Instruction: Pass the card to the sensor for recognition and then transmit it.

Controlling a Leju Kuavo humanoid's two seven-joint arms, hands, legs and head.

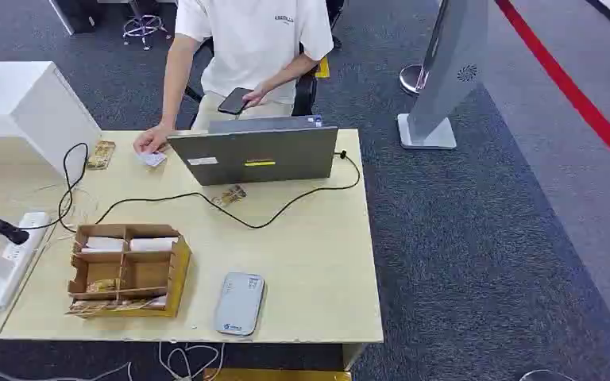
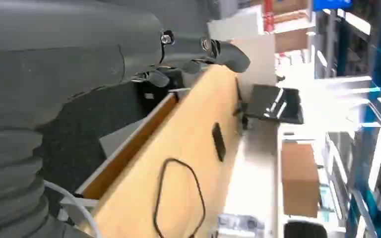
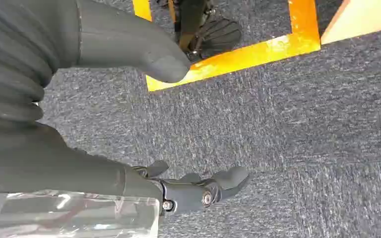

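A grey flat sensor pad lies near the table's front edge. Left of it stands a cardboard box with compartments; white cards lie in its far compartments. Another white card lies at the table's far side under a person's hand. My left hand hangs beside the wooden table edge, its dark fingers spread and holding nothing. My right hand hangs over grey carpet, thumb and fingers apart, with nothing in it.
A person in a white shirt sits behind a grey laptop, holding a phone. A black cable crosses the table. A power strip lies at the left edge, a white box far left. Orange floor tape marks the carpet.
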